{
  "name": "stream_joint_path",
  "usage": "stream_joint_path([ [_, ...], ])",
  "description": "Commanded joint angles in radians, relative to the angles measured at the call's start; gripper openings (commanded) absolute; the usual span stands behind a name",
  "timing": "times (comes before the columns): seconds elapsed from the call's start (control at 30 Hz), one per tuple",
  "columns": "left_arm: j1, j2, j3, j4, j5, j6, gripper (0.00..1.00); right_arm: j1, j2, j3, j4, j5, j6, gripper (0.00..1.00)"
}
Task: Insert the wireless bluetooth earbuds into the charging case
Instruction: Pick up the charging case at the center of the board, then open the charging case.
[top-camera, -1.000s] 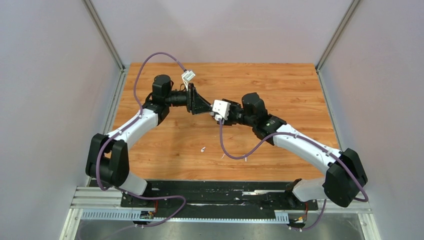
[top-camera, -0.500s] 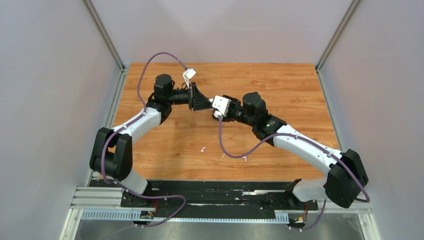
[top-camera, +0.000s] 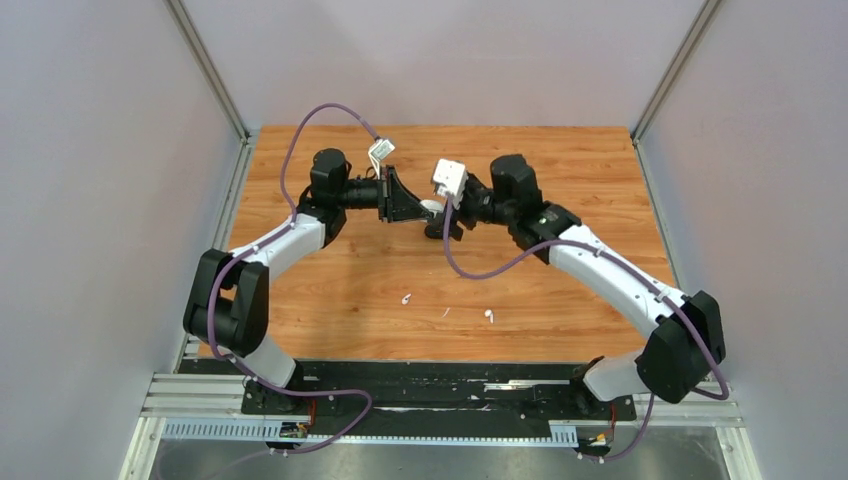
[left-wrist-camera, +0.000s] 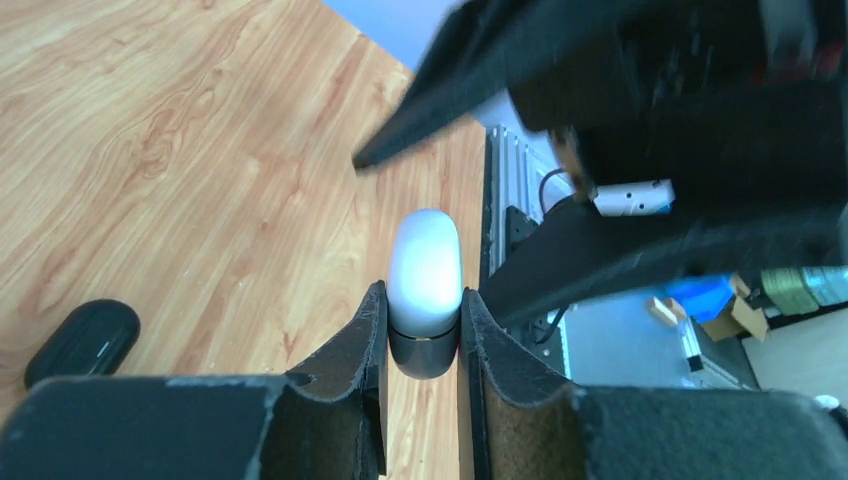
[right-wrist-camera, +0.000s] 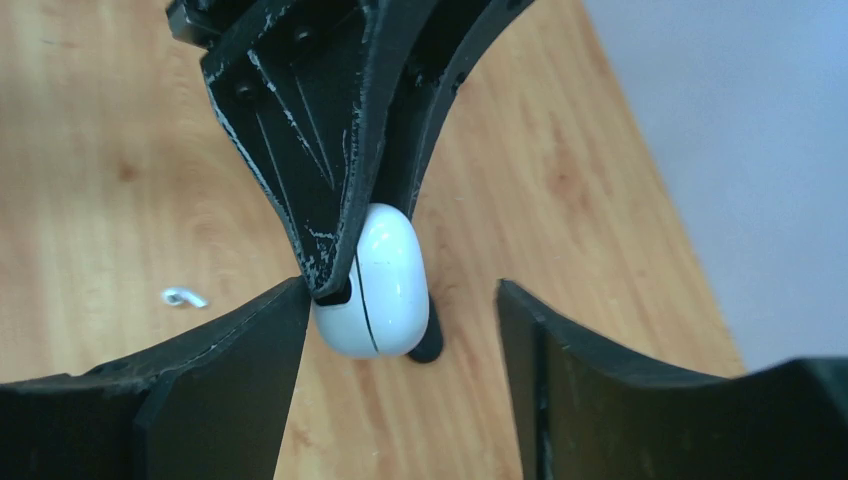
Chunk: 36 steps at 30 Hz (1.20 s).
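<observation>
While the two earbuds lie loose on the wooden table (top-camera: 600, 180), the white charging case (left-wrist-camera: 425, 265) is held above its far middle, clamped between the black fingers (left-wrist-camera: 372, 330) of the left gripper (left-wrist-camera: 424, 300). The case is pinched at its lower end, and its rounded end sticks out past the fingertips. A thin seam can be seen running round the case (right-wrist-camera: 380, 280), and the lid appears shut.

The right gripper (right-wrist-camera: 400, 295) is brought in from the right, with its jaws spread wide on either side of the case. One finger (right-wrist-camera: 230, 370) is seen right against the case, though actual contact cannot be told. The other finger (right-wrist-camera: 590, 370) stands clear, with a gap of bare wood between it and the case.

From above, the left gripper (top-camera: 420, 210) and the right gripper (top-camera: 440, 222) are seen meeting tip to tip, with the case (top-camera: 431, 207) between them.

One earbud (top-camera: 406, 298) is seen on the near part of the table, left of centre. The other earbud (top-camera: 489, 316) lies to its right and slightly nearer, just under the loop of the right arm's purple cable (top-camera: 470, 270). A thin white fleck (top-camera: 446, 312) is seen between them. Both earbuds are well apart from the case and from both grippers. One earbud (right-wrist-camera: 183, 296) is also caught small in the right wrist view, on the wood beside the left gripper.
</observation>
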Motion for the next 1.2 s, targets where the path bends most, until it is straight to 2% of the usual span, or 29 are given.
stream_joint_path([
  [0.0,-0.006,-0.057,0.054,-0.167,0.055,0.311,0.0,-0.103,0.055,0.203,-0.286,-0.303,0.18,0.7],
  [0.03,-0.007,-0.069,0.062,-0.274,0.055,0.373,0.0,-0.111,0.067,0.224,-0.315,-0.338,0.186,0.7],
  [0.13,-0.014,-0.089,0.114,-0.502,0.043,0.683,0.0,-0.116,0.092,0.245,-0.339,-0.434,0.191,0.7],
  [0.17,-0.015,-0.097,0.122,-0.579,0.041,0.728,0.0,-0.116,0.1,0.249,-0.338,-0.453,0.201,0.69],
  [0.4,-0.031,-0.143,0.145,-0.763,0.009,0.987,0.0,-0.115,0.148,0.267,-0.339,-0.505,0.2,0.67],
  [0.63,-0.058,-0.164,0.154,-0.812,0.006,1.054,0.0,-0.116,0.176,0.26,-0.327,-0.469,0.202,0.54],
  [0.87,-0.078,-0.162,0.158,-0.847,0.011,1.092,0.0,-0.117,0.199,0.27,-0.281,-0.354,0.218,0.39],
  [1.03,-0.078,-0.151,0.167,-0.862,0.018,1.11,0.0,-0.136,0.202,0.297,-0.267,-0.346,0.233,0.35],
  [1.17,-0.079,-0.142,0.173,-0.872,0.015,1.121,0.0,-0.139,0.19,0.294,-0.267,-0.349,0.219,0.36],
])
